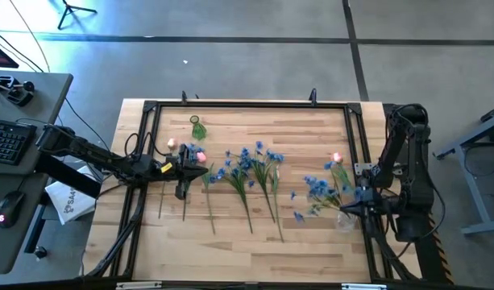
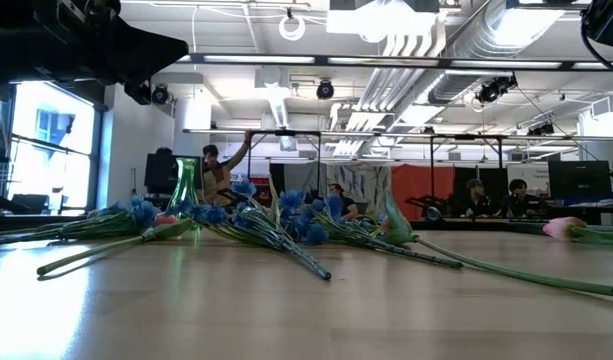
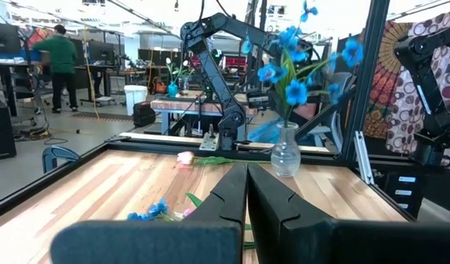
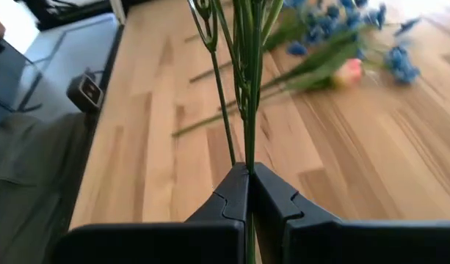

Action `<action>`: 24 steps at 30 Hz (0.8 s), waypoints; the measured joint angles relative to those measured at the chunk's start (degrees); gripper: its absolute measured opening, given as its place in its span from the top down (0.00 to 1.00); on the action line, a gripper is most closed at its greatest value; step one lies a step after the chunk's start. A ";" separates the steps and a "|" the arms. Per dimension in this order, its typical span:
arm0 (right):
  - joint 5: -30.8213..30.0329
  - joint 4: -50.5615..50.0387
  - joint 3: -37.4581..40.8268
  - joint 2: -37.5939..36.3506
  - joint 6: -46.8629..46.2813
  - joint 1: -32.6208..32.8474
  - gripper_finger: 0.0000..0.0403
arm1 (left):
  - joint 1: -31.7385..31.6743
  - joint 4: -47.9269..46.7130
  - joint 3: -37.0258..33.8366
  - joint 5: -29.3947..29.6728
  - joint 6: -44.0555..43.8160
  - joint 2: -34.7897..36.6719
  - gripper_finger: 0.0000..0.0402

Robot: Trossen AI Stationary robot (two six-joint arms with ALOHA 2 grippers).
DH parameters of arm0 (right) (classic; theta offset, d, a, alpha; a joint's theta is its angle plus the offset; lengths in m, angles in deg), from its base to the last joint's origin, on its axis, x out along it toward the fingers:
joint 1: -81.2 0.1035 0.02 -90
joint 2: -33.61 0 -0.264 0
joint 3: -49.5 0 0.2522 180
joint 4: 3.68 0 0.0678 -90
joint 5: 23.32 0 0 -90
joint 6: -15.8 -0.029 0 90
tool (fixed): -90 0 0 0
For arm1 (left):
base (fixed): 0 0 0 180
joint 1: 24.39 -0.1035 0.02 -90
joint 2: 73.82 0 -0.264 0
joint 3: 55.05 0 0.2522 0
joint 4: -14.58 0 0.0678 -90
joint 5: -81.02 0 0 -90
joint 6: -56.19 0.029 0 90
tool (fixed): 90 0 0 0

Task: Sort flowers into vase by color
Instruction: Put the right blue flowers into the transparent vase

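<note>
From above you see the wooden table [image 1: 255,242] with the blue sprays [image 1: 251,165] fanned across its middle, pink buds [image 1: 186,149] by the left gripper [image 1: 182,190] and 1 pink bud [image 1: 337,159] near the right gripper [image 1: 343,209]; a clear vase [image 1: 346,219] there is hard to make out under blue blossoms. At table height, the stems lie flat, a green vase [image 2: 185,185] stands behind them, and dark parts of the robot's arms show at the top corners. The left wrist view shows that gripper's fingers [image 3: 228,198] pressed together, empty, with the glass vase [image 3: 285,154] holding blue flowers [image 3: 294,66] beyond. In the right wrist view, fingers [image 4: 236,194] are closed, pinching thin green stems [image 4: 248,95] whose tops are cut off.
</note>
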 joint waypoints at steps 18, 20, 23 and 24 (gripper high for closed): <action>6.18 2.71 0.00 -0.15 -4.56 0.04 0.66 | 0.00 0.02 0.00 0.00 -0.01 0.00 1.00; 7.95 3.57 0.00 -0.15 -5.43 0.04 0.62 | 0.00 0.02 0.00 0.00 -0.01 0.00 1.00; 10.43 3.99 0.00 -0.15 -6.86 0.04 0.59 | 0.00 0.04 0.00 0.00 -0.03 0.00 1.00; 11.08 4.06 0.00 -0.15 -7.14 0.04 0.59 | 0.00 0.04 0.00 0.00 -0.03 0.00 1.00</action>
